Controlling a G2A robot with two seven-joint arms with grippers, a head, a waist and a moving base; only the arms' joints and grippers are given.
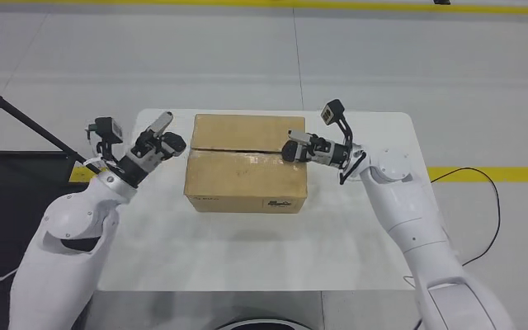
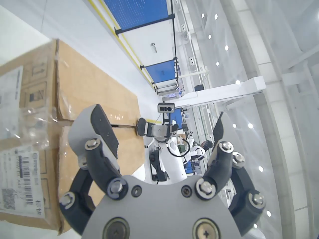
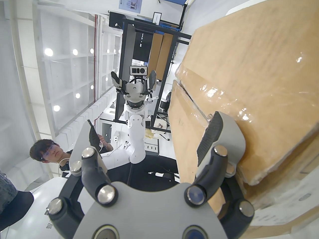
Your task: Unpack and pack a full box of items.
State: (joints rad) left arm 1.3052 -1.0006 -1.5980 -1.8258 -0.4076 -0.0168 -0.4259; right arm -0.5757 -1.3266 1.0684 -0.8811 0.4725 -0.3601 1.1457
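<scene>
Shows a broad bare strip of white table nearest the robot, then the closed box, seam taped, sitting mid-table toward the far edge. Puts the left gripper, jaws apart, just off the box's left end, and the right gripper, jaws apart, at the right end by the seam, one finger over the top flap's edge. Has only a narrow table margin behind the box, more room at both sides.

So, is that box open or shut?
Shut: both top flaps of the box lie flat, meeting along a seam with glossy tape around it.
</scene>
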